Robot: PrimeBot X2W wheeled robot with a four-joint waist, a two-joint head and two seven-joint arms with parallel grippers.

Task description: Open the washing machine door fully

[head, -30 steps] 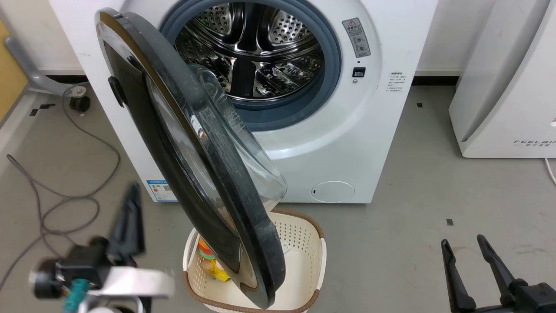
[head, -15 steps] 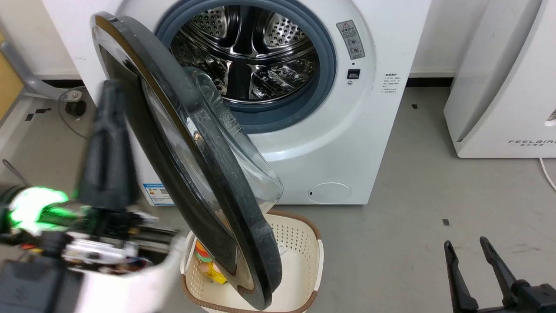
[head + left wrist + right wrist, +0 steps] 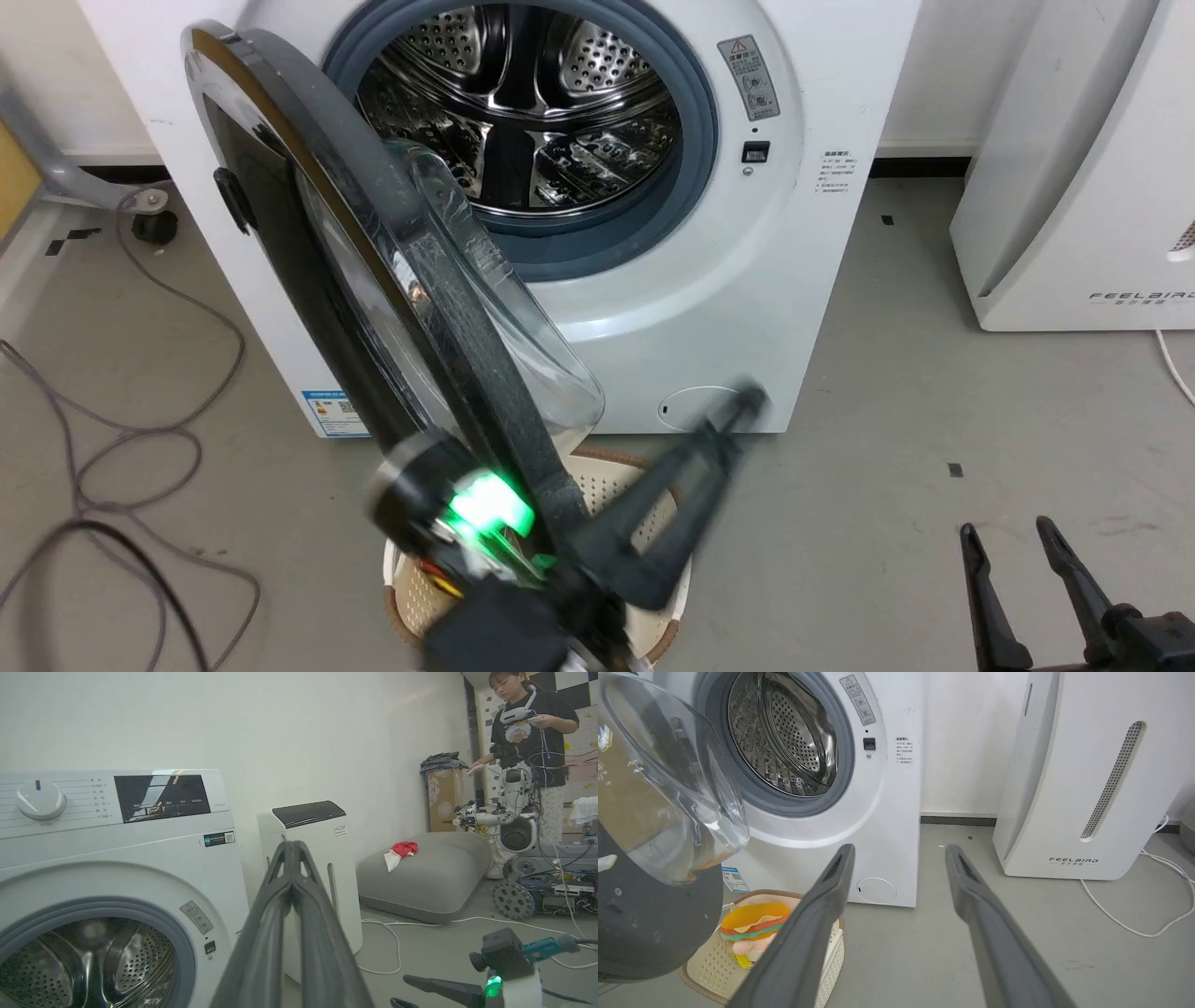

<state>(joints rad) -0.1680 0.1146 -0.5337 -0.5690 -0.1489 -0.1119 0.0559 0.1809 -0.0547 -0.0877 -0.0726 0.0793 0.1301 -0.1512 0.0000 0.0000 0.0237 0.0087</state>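
The washing machine door (image 3: 439,308) stands partly open. It is hinged on the left of the washing machine (image 3: 775,280) and angled out toward the camera, its lower edge above a cream basket (image 3: 611,481) on the floor. The left tool (image 3: 750,401), blurred, lies across the door's lower edge with its fingers pressed together on nothing. I cannot tell whether it touches the door. The right tool (image 3: 1005,530) is spread open and empty, well apart from the door.
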